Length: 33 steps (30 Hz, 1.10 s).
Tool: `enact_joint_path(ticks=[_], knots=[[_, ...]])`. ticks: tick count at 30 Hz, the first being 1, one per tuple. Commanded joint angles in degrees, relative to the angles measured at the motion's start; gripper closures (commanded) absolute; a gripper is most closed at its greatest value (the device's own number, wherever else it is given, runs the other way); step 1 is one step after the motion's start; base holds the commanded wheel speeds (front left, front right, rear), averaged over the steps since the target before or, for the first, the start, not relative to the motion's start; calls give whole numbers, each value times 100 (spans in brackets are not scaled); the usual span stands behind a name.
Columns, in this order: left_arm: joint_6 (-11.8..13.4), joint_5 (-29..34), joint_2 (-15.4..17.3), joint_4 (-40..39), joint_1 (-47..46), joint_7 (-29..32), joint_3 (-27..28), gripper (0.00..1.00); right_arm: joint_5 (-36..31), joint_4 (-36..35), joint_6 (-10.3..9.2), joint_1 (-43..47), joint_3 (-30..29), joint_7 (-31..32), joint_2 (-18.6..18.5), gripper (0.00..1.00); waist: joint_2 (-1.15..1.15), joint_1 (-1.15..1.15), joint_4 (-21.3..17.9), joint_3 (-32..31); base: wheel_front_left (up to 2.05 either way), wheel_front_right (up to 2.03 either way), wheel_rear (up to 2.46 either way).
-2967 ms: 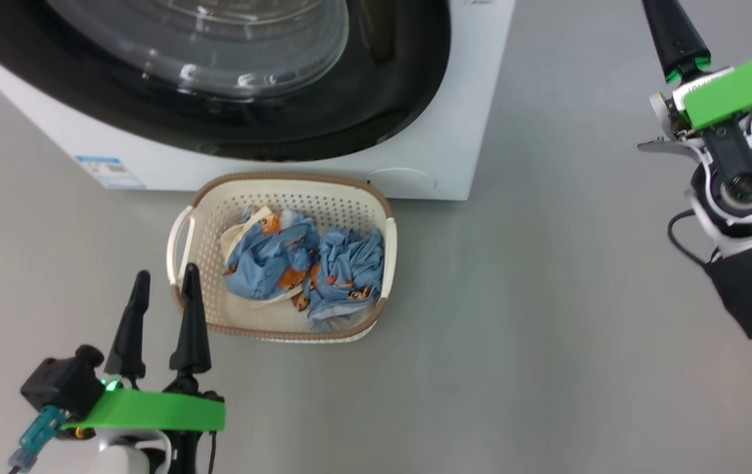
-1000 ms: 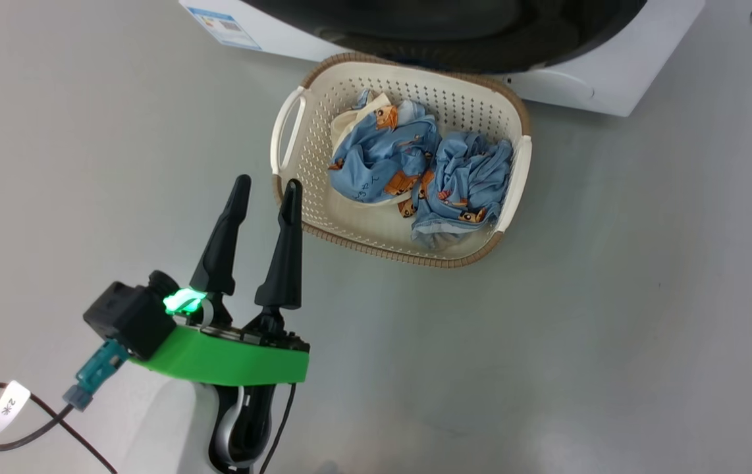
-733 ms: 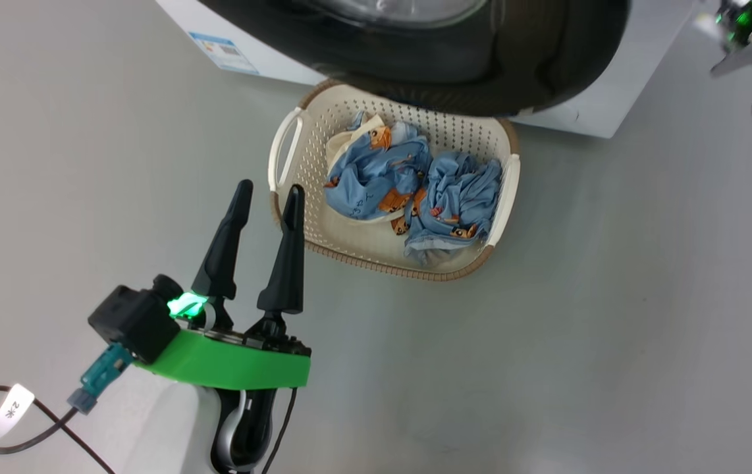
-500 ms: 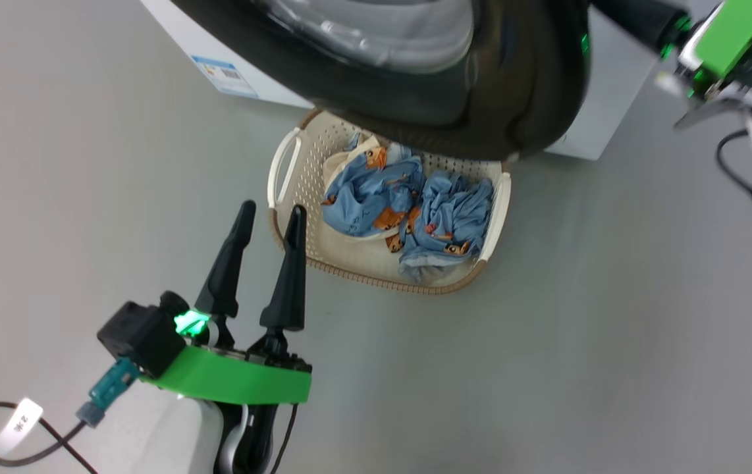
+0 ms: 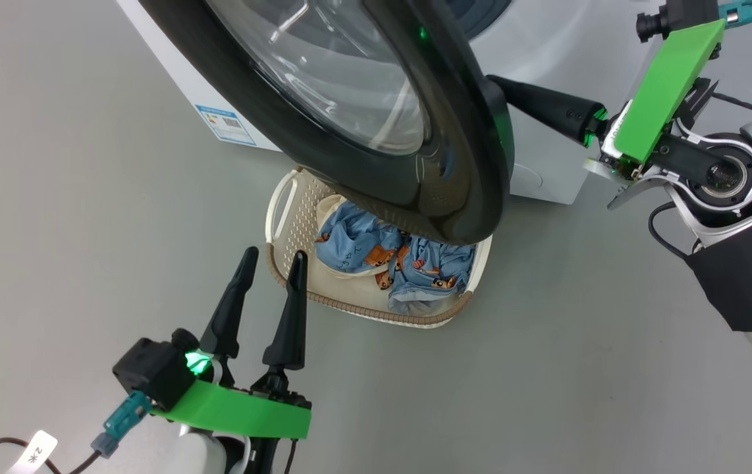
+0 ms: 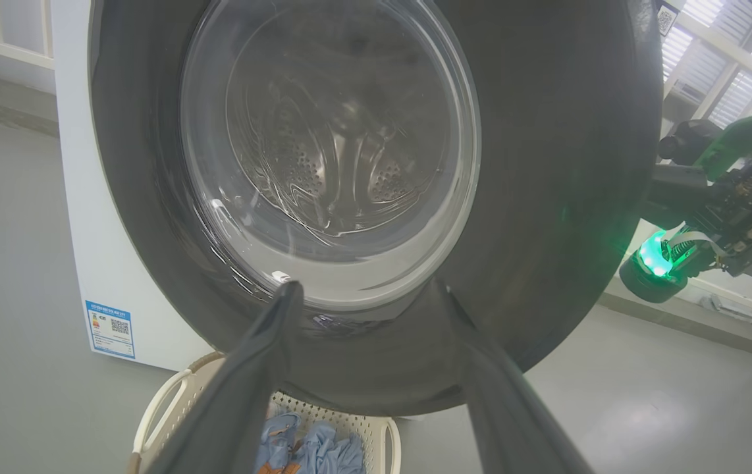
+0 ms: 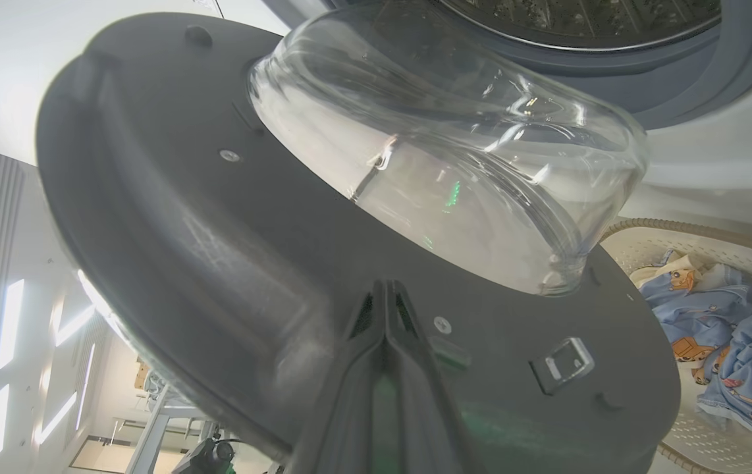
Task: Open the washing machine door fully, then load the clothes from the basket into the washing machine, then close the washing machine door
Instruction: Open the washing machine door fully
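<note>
The glossy black washing machine door [image 5: 415,178] stands partly open, hanging over the basket [image 5: 363,309]. My right gripper [image 5: 501,89] reaches in from the right. Its fingers are shut together, and their tips [image 7: 386,289] rest against the door's inner face below the bulging glass bowl [image 7: 455,171]. Both light blue clothes [image 5: 415,270] lie in the cream basket, their far part hidden by the door. My left gripper [image 5: 274,257] hovers open beside the basket's near left corner, holding nothing. In the left wrist view its fingers [image 6: 244,395] frame the door's outer face [image 6: 547,197].
The white washing machine [image 5: 547,46] carries a blue label [image 5: 221,124] low on its front. Its grey gasket and steel drum [image 7: 613,39] show past the door. A metal latch hook [image 7: 564,362] sits on the door's inner rim. Grey floor [image 5: 580,368] surrounds the basket.
The door has swung outward and now overhangs the basket. My right gripper has come in behind the door's edge. The head camera has also shifted; the left gripper stays open.
</note>
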Motion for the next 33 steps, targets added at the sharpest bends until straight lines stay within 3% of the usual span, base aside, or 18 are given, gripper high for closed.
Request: enact_joint_path(ticks=[1, 33], knots=[[2, 54, 98, -87, 39, -36, 199, 0, 12, -213, 34, 144, 24, 55, 153, 100, 0, 0, 1, -57, 0, 0, 0], [2, 427, 98, 398, 502, -36, 787, 0, -23, -454, 34, 1077, 182, 455, 818, 100, 0, 0, 582, -648, 0, 0, 0]])
